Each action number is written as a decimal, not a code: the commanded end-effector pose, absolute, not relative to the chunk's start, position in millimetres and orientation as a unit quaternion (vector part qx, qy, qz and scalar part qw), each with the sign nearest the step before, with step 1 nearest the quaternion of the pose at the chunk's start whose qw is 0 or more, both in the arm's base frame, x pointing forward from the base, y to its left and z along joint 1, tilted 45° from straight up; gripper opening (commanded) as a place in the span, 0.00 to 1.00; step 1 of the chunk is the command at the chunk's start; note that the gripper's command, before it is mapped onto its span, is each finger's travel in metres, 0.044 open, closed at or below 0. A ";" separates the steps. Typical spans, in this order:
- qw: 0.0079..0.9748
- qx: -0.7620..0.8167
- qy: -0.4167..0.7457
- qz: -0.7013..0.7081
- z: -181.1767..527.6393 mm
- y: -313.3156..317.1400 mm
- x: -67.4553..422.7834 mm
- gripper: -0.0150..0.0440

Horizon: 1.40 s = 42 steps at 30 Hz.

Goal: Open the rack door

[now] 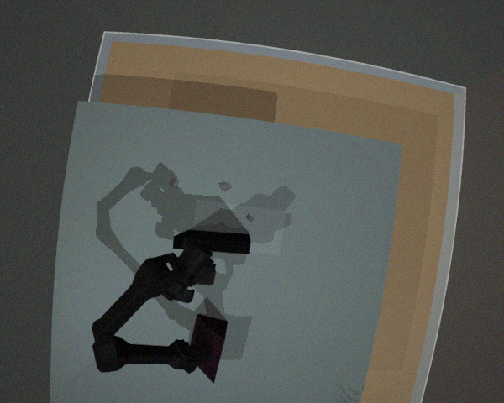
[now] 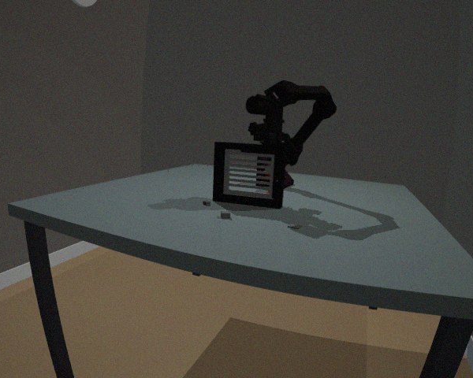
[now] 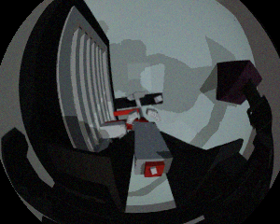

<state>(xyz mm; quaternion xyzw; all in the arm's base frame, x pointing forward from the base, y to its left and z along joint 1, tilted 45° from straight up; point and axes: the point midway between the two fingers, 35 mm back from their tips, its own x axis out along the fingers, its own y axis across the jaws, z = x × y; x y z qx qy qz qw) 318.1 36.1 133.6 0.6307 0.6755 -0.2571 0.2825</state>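
Observation:
The rack door (image 2: 227,175) (image 3: 66,70) is a grey slatted panel inside the black frame (image 1: 217,243) (image 2: 218,175) (image 3: 37,84). It looks closed or nearly so; its exact angle is not clear. The upright handle (image 3: 147,137) is a grey bar with a red patch at its near end, beside the door in the wrist view. My gripper (image 3: 146,134) is shut on the handle, with one dark finger on each side. In the top and exterior views the arm reaches down close to the frame, and the fingertips and handle are not distinguishable. How far the handle is turned is unclear.
Small grey blocks (image 1: 224,186) (image 2: 225,214) lie on the table (image 1: 322,195) (image 2: 106,211) on the frame's far side from the arm. A dark purple block (image 1: 208,342) (image 2: 288,179) (image 3: 235,79) stands at the arm's base. Table edges show in the top and exterior views.

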 end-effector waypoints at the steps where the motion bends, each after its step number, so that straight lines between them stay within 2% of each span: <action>1: 0.283 0.631 0.675 -0.258 133.3 35.9 318.2 0.28; 42: 0.481 0.496 0.723 -0.013 108.2 8.2 278.9 0.28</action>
